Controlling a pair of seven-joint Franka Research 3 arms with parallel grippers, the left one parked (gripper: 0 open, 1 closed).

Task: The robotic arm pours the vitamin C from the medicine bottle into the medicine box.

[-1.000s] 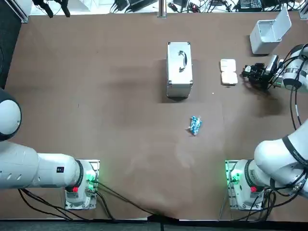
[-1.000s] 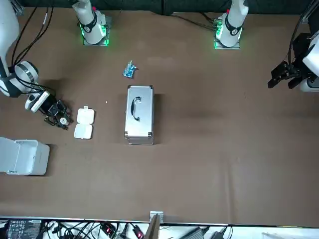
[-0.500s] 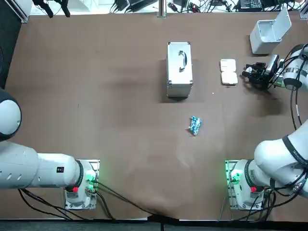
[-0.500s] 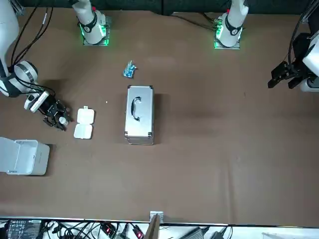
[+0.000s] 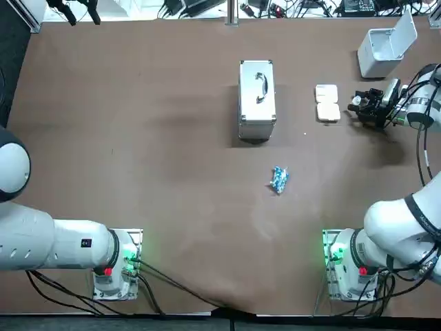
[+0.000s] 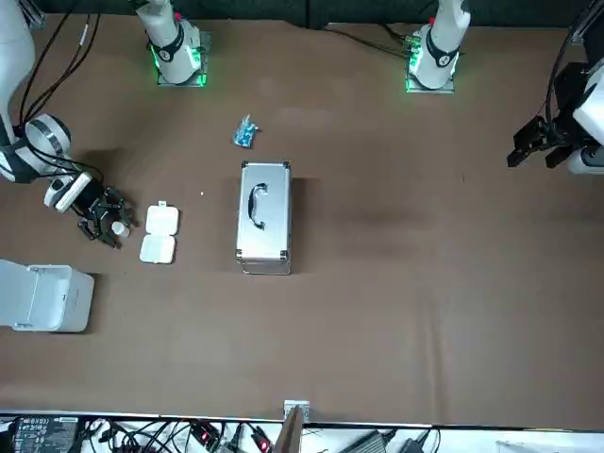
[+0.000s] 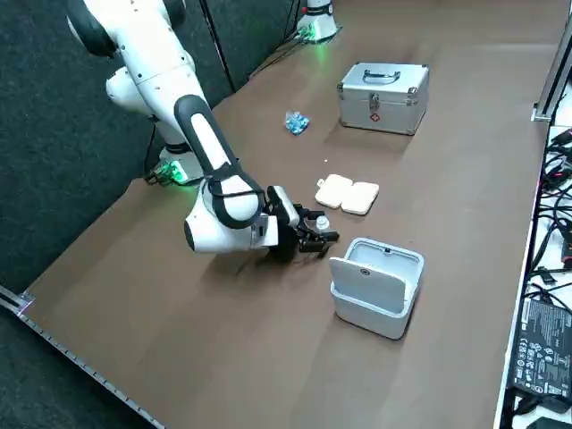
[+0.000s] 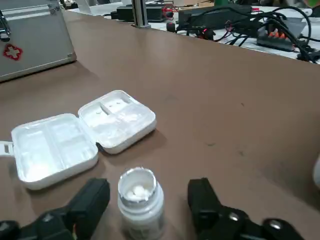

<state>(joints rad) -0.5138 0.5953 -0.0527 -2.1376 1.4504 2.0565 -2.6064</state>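
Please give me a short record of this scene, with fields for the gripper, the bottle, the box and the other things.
right gripper: open, one finger on each side of the medicine bottle
medicine bottle: upright, uncapped, white tablets inside
medicine box: open, lying flat beside the bottle
other things: silver case, blue packet, white container

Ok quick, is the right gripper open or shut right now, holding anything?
Right gripper: open, one finger on each side of the pill bottle, holding nothing.

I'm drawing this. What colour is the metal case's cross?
Red cross, clearest in right wrist view; the right gripper sits open around the bottle.
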